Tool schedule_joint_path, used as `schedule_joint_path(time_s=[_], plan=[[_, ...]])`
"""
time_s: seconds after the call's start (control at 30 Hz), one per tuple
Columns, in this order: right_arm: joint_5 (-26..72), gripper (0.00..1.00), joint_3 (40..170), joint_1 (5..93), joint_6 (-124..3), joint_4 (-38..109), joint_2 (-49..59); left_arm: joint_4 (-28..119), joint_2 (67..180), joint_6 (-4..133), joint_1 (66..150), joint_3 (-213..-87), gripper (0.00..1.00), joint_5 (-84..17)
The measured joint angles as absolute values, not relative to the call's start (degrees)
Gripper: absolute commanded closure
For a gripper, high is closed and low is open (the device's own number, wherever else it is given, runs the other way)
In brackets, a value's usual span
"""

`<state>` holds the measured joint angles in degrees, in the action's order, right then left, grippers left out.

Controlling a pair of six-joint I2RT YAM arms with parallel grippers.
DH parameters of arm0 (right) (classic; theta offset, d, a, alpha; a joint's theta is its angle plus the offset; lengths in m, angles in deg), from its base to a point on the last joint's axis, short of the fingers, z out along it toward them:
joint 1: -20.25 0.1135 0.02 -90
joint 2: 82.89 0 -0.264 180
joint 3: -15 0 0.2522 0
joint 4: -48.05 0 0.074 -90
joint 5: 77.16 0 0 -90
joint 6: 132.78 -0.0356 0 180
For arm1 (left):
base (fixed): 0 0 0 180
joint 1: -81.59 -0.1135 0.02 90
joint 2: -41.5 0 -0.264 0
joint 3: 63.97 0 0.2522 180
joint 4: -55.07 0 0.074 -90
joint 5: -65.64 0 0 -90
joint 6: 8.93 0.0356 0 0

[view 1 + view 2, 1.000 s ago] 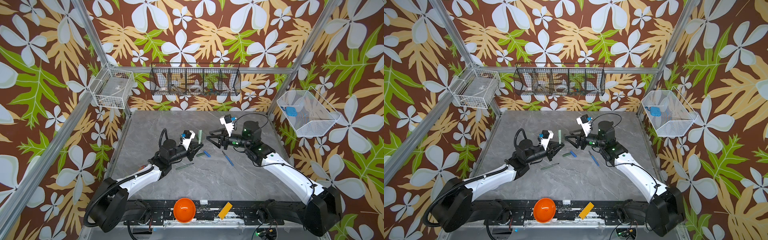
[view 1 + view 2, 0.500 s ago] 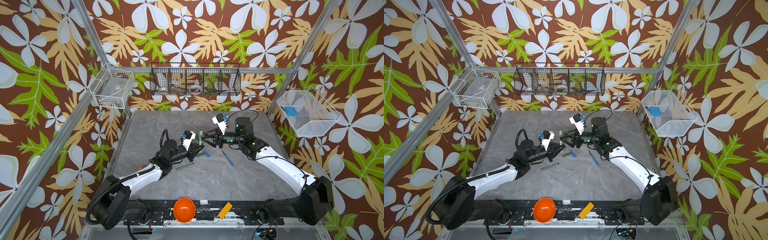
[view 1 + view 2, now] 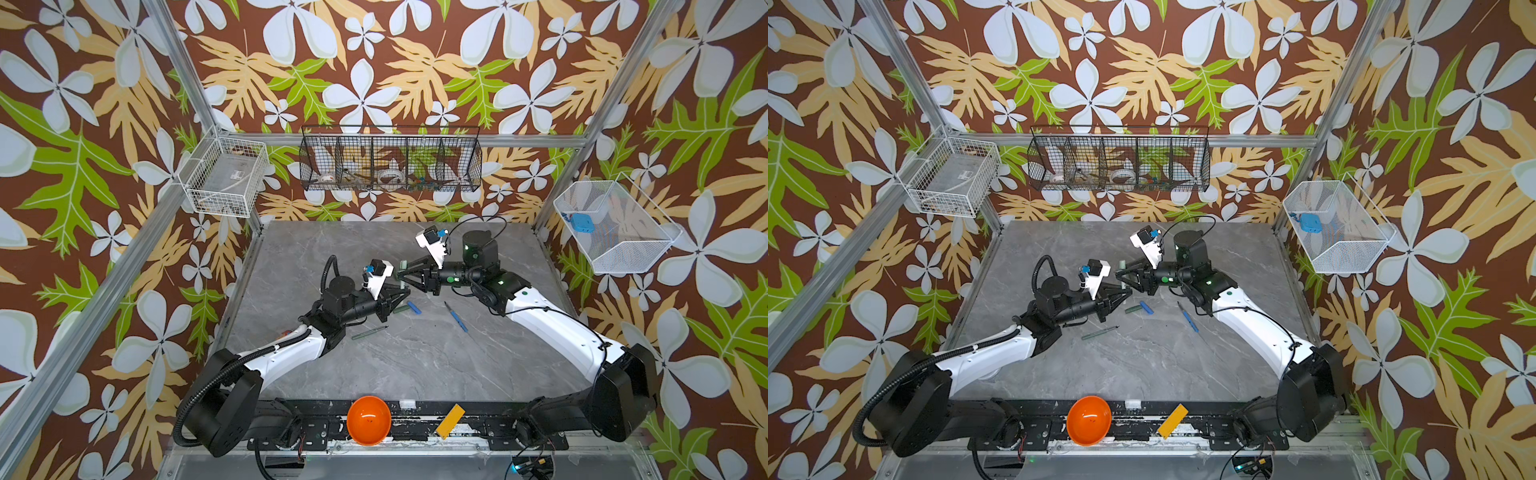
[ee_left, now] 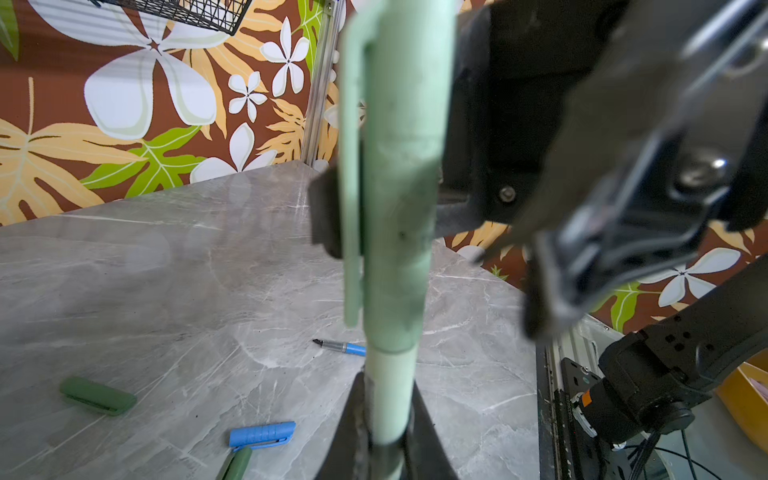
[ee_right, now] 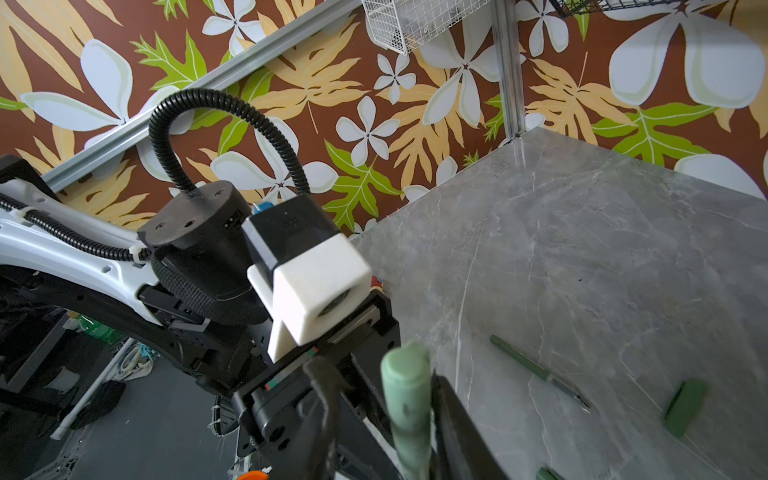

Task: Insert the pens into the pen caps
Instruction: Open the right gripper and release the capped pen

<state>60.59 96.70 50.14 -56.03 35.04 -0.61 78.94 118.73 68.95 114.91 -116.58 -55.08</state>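
I am watching the right gripper (image 3: pixel 400 273), which a second ago was hanging half open just off to its own side. It is now swung in against the left gripper (image 3: pixel 405 291) and is drawing its jaws in on either side of the pale green cap (image 4: pixel 399 166). One pad (image 4: pixel 326 216) is sitting against the cap's clip (image 4: pixel 351 187), but I cannot tell whether both pads are truly biting.

The left gripper is staying clamped on the pale green pen (image 4: pixel 390 386), holding it upright above the table (image 3: pixel 415 365). The cap is already sitting over the pen's upper end. I am judging this pair nearly done, with perhaps one press along the barrel left to seat it.

Lying loose on the table are the blue cap (image 4: pixel 262 434), just beside a dark green cap (image 4: pixel 237 463), the second dark green cap (image 4: pixel 97 395), the blue pen (image 4: pixel 340 345) and one dark green pen (image 5: pixel 540 371). I am not finding the other dark green pen.

I am seeing no readable brand, label or lettering anywhere.
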Motion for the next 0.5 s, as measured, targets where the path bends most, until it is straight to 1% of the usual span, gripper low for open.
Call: schedule_joint_path(time_s=[0.07,0.17,0.5], plan=[[60.2,0.9,96.7,50.0,-56.0,35.1,-0.3,78.6,118.9,68.9,114.9,-117.0,1.0,-55.7],[59.4,1.0,96.4,50.0,-55.2,35.3,-0.1,77.1,119.2,68.1,114.9,-117.7,1.0,-55.7],[57.1,1.0,91.0,49.8,-56.0,42.2,-2.1,72.6,120.3,67.8,114.8,-120.9,1.0,-56.0]])
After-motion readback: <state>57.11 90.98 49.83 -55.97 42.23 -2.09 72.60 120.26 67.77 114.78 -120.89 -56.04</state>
